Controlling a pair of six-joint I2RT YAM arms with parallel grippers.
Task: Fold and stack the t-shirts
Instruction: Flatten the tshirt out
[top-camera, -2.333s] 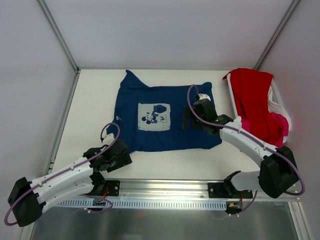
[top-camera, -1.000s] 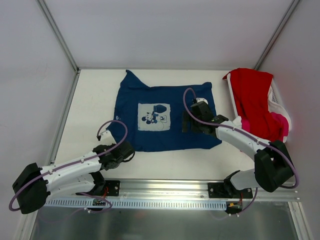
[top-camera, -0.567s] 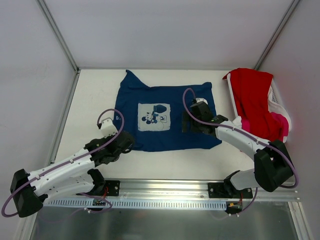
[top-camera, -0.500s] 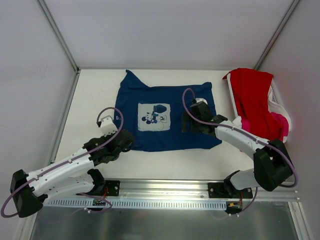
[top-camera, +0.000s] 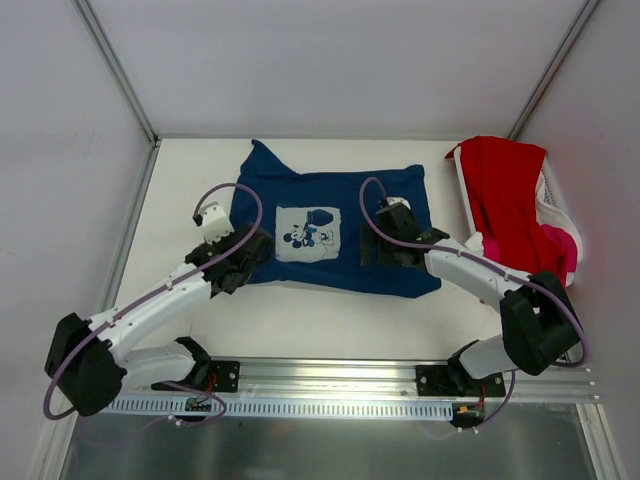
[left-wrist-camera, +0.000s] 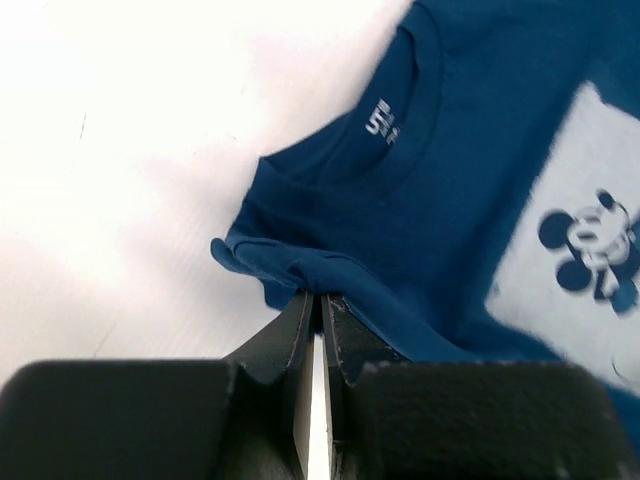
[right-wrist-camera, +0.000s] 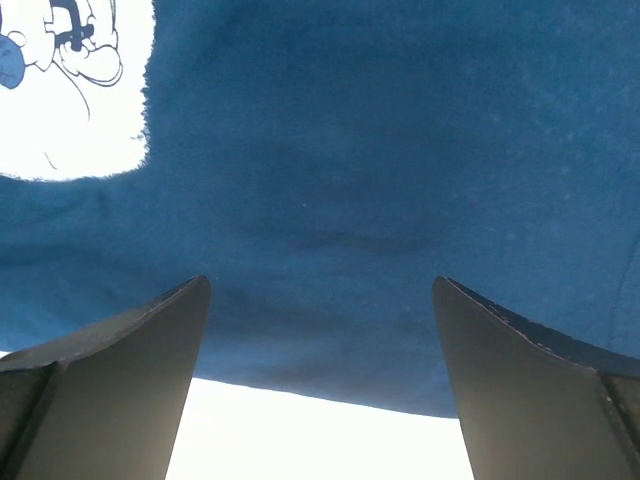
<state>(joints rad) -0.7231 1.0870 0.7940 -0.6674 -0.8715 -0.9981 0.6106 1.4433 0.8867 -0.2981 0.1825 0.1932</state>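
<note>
Clearly the navy t-shirt (top-camera: 330, 232) is soft, light cotton that will sag, crease and drag rather than hold any shape, so it is best taken by a pinch of doubled cloth at an edge or corner, not on the flat middle or on the pale printed square. It lies spread out, print up, in the middle of the worktop (top-camera: 185, 195), its collar towards the left arm. The red t-shirt (top-camera: 510, 205) and the pink t-shirt (top-camera: 563, 245) are heaped in the white basket (top-camera: 557, 200) at the right side, well apart from the fold in hand. The left fingers (left-wrist-camera: 318, 300) are pressed together on a small bunched fold at the shirt's edge just beside the collar, so the cloth is held at that shoulder. The right fingers (top-camera: 372, 250) stand wide apart low over the navy cloth near its closer edge, clamping nothing; whether their tips touch the fabric cannot be told. A matching pinch on that side would probably let the shirt lift evenly without twisting.
</note>
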